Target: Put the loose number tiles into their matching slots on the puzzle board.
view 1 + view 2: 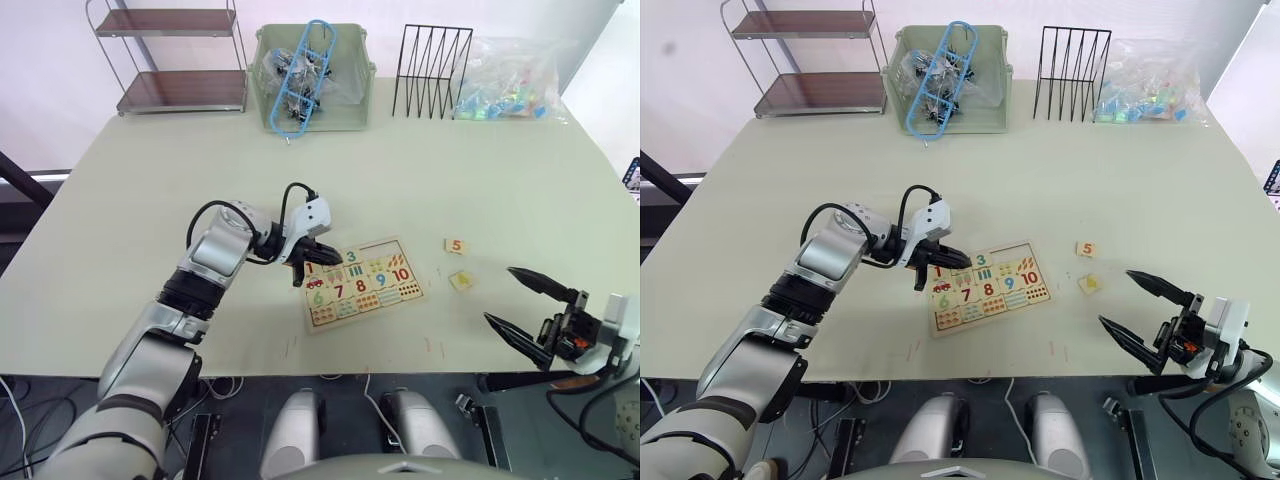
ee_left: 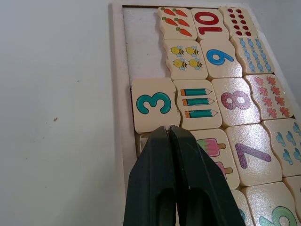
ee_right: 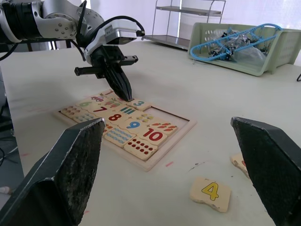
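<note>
The left pincer (image 2: 168, 128) has its two black fingers clenched together, tips pointing down at the puzzle board (image 1: 362, 283) just beside the green 3 tile (image 2: 154, 104). The wrist view shows the tips at the near edge of that tile, and the fingers hide what lies beneath them; a tile with ice lollies (image 2: 212, 147) peeks out alongside, half covered. Whether the tips touch the board is hard to say from here. Next to the 3 sits a pencil picture tile (image 2: 198, 102), then the 8, 9 and 10 tiles further along, and a bare strip of recess (image 2: 141, 47) runs beyond the 3 towards the board's corner. A red 1 tile (image 1: 310, 268) shows on the board right by the pincer in the head view.

Off the board, on the pale worktop (image 1: 500, 180), two tiles lie loose: the orange 5 tile (image 1: 456, 245) and, near it, the yellow 4 tile (image 3: 210, 191). The 5 is cut off behind a finger in the right wrist view.

The right pincer (image 1: 520, 306) hangs at the worktop's near edge with its fingers spread wide, empty, well apart from the board.

At the far side stand a green basket (image 1: 350, 75) with a blue hanger in it, a black wire rack (image 1: 432, 70), a clear bag of coloured bits (image 1: 510, 85) and a small two-tier shelf (image 1: 180, 60).
</note>
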